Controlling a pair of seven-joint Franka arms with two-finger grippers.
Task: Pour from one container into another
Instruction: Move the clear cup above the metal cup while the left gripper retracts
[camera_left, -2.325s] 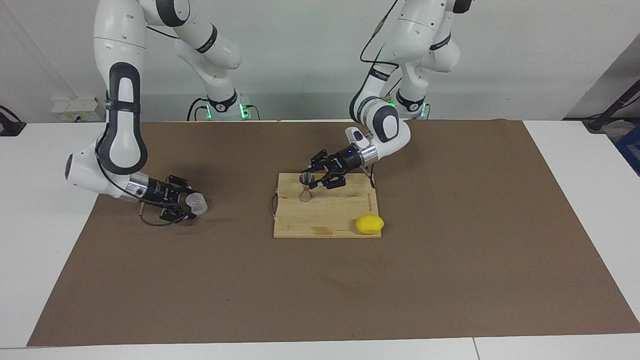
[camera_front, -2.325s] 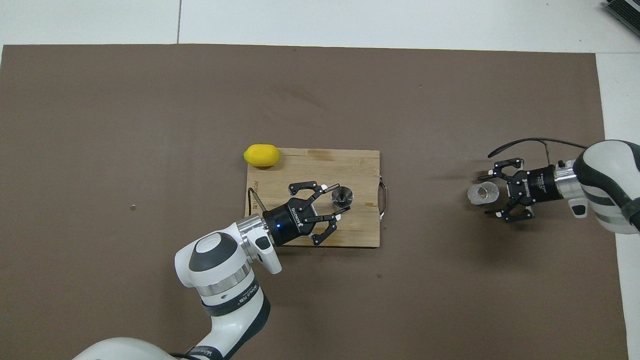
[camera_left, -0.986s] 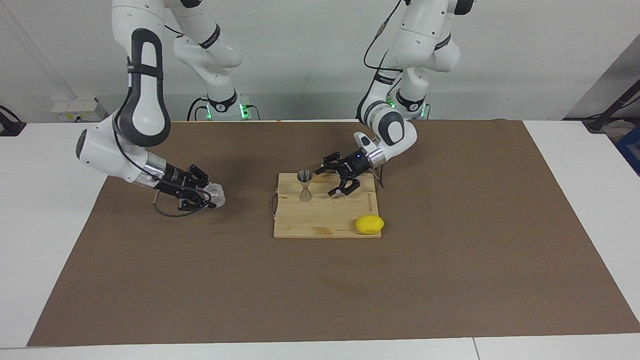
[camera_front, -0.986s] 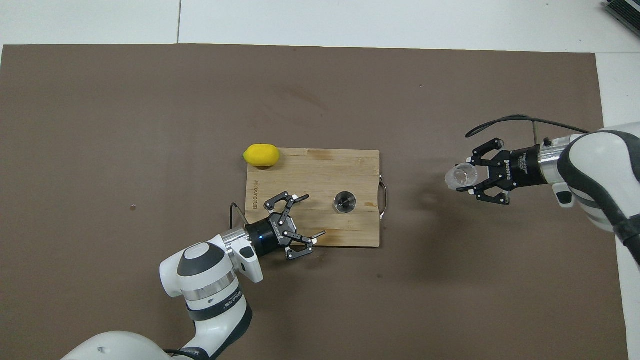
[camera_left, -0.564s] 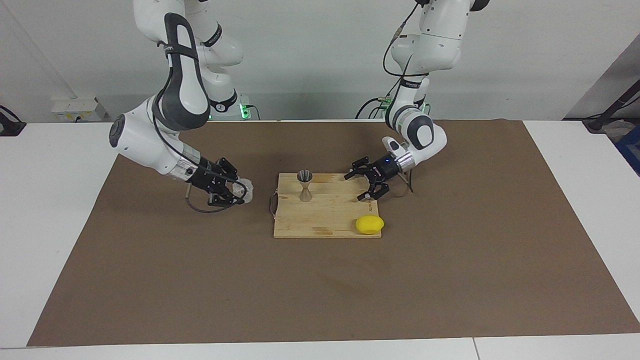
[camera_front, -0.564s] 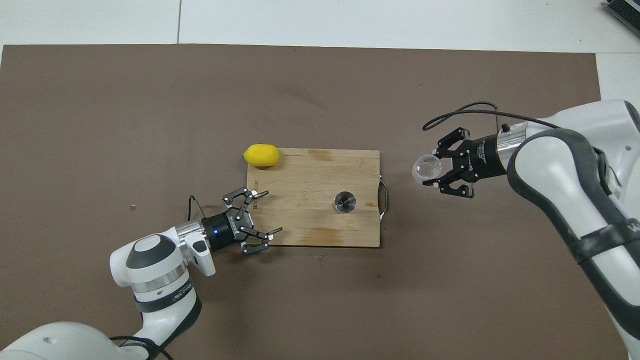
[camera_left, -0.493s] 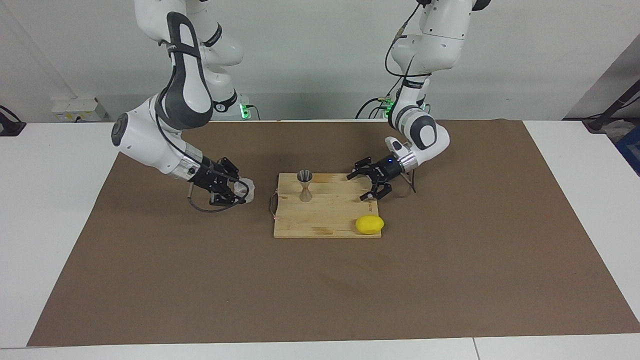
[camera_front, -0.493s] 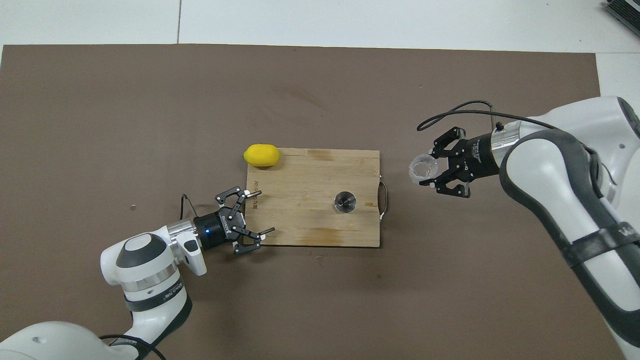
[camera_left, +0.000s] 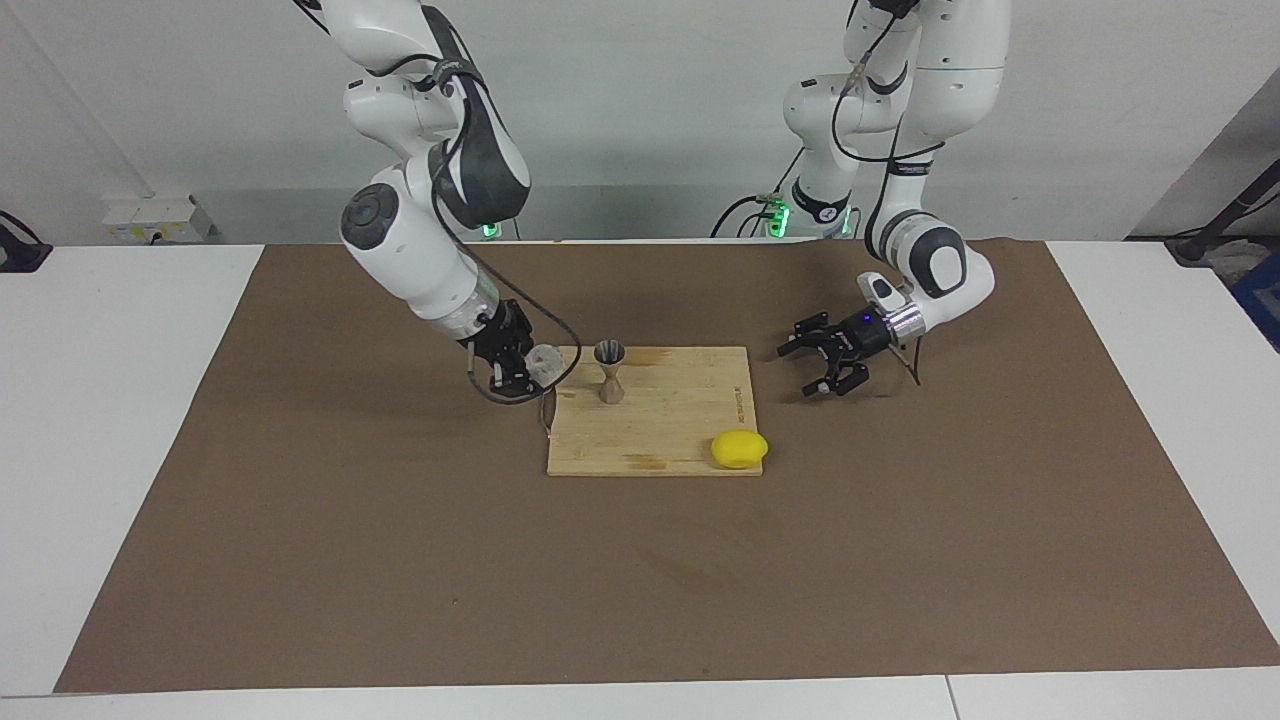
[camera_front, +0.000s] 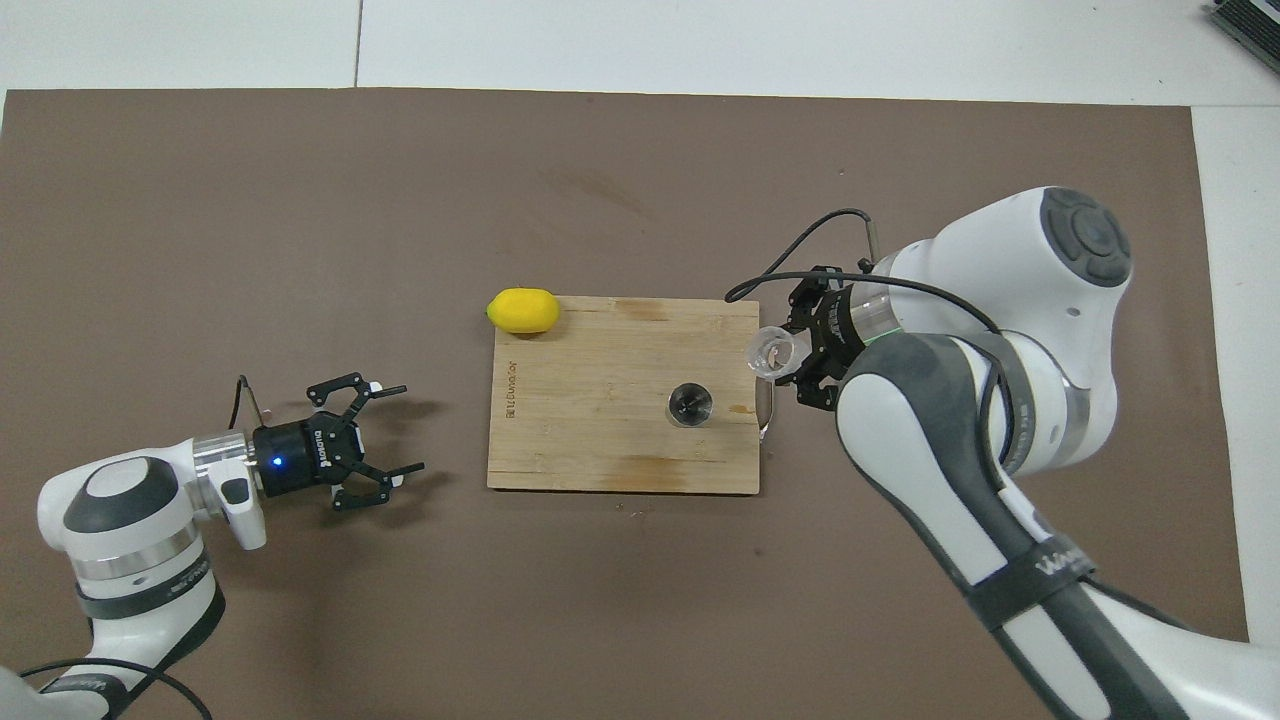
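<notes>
Now the right gripper (camera_left: 532, 372), clamped on the clear cup (camera_left: 545, 364), nears the jigger (camera_left: 609, 371) for tipping, while the left gripper (camera_left: 812, 366) draws back wide open.

One camera sits high across the table, facing the two robot bases at 12 o'clock, far enough back to take in the whole brown mat (camera_left: 300, 560). The other hangs steeply above the robots' own end, looking forward and down, closer in. Both share the wooden cutting board (camera_left: 660, 440) (camera_front: 600, 440), turned half a circle between them: its lemon (camera_left: 739, 449) (camera_front: 522, 310) corner lies at 4 o'clock in one, 10 o'clock in the other.
</notes>
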